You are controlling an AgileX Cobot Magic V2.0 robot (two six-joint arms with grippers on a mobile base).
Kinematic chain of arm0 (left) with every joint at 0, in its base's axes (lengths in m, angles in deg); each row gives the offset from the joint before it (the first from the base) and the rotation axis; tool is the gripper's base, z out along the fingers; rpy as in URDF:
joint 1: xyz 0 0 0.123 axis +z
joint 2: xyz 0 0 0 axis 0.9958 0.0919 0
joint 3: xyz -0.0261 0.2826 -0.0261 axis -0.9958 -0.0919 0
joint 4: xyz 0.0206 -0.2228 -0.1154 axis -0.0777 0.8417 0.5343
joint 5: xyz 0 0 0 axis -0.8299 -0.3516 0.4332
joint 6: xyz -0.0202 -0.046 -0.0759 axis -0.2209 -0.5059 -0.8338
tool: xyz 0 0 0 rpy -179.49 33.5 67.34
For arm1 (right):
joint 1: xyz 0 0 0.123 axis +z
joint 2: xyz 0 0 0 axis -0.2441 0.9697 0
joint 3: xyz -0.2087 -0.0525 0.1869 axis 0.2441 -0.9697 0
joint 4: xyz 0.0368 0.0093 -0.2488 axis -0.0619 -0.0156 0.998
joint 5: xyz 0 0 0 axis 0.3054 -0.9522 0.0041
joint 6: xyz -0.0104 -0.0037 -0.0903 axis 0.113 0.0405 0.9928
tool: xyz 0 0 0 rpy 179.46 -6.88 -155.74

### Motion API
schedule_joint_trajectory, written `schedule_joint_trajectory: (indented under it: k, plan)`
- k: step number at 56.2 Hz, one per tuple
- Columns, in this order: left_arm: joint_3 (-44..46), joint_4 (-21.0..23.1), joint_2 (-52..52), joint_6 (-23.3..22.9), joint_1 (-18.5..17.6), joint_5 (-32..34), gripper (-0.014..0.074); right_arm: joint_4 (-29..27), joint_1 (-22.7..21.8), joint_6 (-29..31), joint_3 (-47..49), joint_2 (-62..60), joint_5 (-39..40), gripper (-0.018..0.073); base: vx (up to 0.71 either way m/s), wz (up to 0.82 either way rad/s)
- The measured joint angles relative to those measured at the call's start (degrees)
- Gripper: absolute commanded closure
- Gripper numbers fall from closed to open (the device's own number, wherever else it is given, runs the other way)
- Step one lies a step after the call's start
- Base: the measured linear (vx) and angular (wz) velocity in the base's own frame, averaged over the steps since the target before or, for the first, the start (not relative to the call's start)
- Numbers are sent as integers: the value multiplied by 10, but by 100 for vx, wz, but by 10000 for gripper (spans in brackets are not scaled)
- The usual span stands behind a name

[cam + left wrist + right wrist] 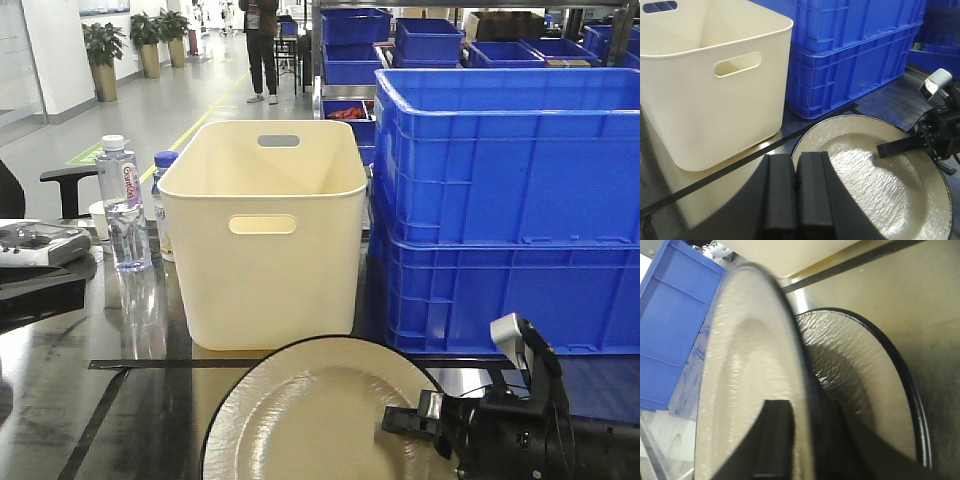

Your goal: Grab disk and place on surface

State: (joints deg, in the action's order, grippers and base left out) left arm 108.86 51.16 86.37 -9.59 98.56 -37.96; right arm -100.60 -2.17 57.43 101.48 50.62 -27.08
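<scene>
Robot's mostly matte black up close. The left hand [797, 197] has two chunky rectangular fingers [780, 195] with flat, squared-off faces. The right hand [405, 422] is a blocky black body with a slimmer finger, a little silver-grey box [505, 332] sticking up on a black bracket, and thin black cables [562, 410] looping round it
</scene>
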Motion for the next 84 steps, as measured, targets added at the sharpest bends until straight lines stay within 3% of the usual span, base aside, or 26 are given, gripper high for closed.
schedule_joint_trajectory:
  k: [9,14,27,34,41,52,70,84]
  plan:
    - [0,0,0,0,0,0,604,-3,0,73,0,0,0,-40,0,0]
    - [0,0,0,0,0,0,604,-3,0,138,0,0,9,-83,0,0]
    - [0,0,0,0,0,0,604,-9,0,355,1,-37,147,-45,0,0]
    - [0,0,0,0,0,0,604,-15,0,420,1,-73,246,20,0,0]
    - [0,0,0,0,0,0,604,-21,0,432,1,-121,329,144,0,0]
    - [0,0,0,0,0,0,604,-30,0,430,1,-240,422,576,0,0]
    - [0,0,0,0,0,0,604,-36,0,424,-11,-429,450,568,0,0]
    - [0,0,0,0,0,0,604,-37,0,422,-130,-573,452,568,0,0]
